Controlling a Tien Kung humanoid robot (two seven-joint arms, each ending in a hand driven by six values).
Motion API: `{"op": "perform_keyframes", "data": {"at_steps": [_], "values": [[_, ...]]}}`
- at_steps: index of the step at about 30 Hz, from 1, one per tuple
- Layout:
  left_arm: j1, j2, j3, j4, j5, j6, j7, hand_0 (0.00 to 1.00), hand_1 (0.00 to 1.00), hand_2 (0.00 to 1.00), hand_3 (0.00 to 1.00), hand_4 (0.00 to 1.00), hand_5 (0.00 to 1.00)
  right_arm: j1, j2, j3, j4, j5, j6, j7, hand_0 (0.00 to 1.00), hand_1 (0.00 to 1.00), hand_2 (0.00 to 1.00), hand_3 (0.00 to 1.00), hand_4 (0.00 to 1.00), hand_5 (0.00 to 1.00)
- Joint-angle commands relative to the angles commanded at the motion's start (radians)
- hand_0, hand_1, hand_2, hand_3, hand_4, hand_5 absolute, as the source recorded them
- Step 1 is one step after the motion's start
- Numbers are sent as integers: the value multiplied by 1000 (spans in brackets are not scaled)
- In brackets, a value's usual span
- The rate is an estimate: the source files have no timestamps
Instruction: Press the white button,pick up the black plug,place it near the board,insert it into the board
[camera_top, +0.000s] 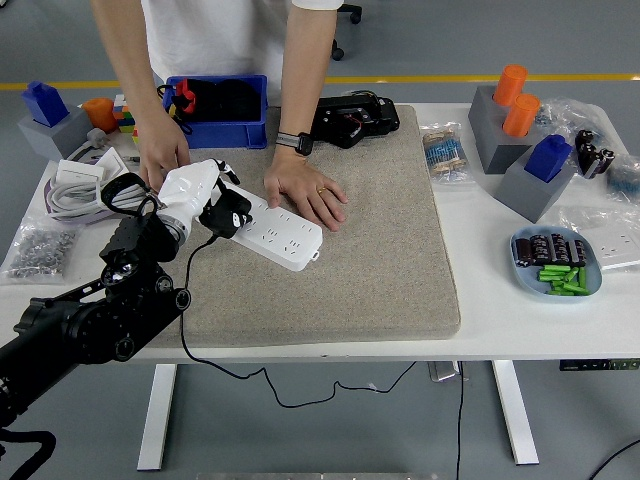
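Letting go of the black plug with the white fingers of my left hand, I had it at the left end of the white power strip, plugged in or just above the sockets there; from the head view I could not tell which. The cord trailed down off the front edge of the desk. My right hand was out of view. A person at the far side had 1 hand pressed flat against the strip's far edge and another hand just behind my fingers, both steadying things on the grey mat. My judgement was that letting go and drawing the hand back was the step in hand, and doing it well meant opening the fingers wide and drawing them clear so the plug would not twist or slide the strip sideways.
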Motion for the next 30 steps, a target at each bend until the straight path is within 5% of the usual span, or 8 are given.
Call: {"op": "perform_keyframes", "data": {"at_steps": [1, 18, 19, 24, 25, 30], "values": [[1, 0, -1, -1, -3, 3, -6, 998, 998, 998, 998, 998, 653, -1, 0, 0, 0, 0, 0, 0, 708, 622, 639, 604, 659, 355], [4, 6, 7, 7, 17, 5, 22, 998, 998, 998, 998, 998, 666, -1, 2, 3, -1, -1, -1, 1, 708, 623, 637, 605, 659, 353], [3, 8, 10, 9, 32, 12, 25, 939, 817, 772, 795, 989, 234, -1, 2, 4, 0, -1, 0, 1, 708, 622, 638, 605, 660, 353], [4, 14, 21, 10, 81, 17, 45, 939, 817, 772, 795, 989, 234, -1, 3, 6, 0, -1, -1, 2, 708, 622, 638, 605, 660, 353], [4, 15, 23, 10, 89, 15, 50, 716, 500, 466, 576, 809, 2, -1, 3, 6, 0, -1, -2, 3, 708, 622, 637, 604, 660, 352], [7, 19, 27, 12, 99, 1, 66, 716, 500, 466, 576, 809, 2, -2, 3, 6, 0, -1, -3, 4, 708, 622, 637, 604, 660, 352]]}}
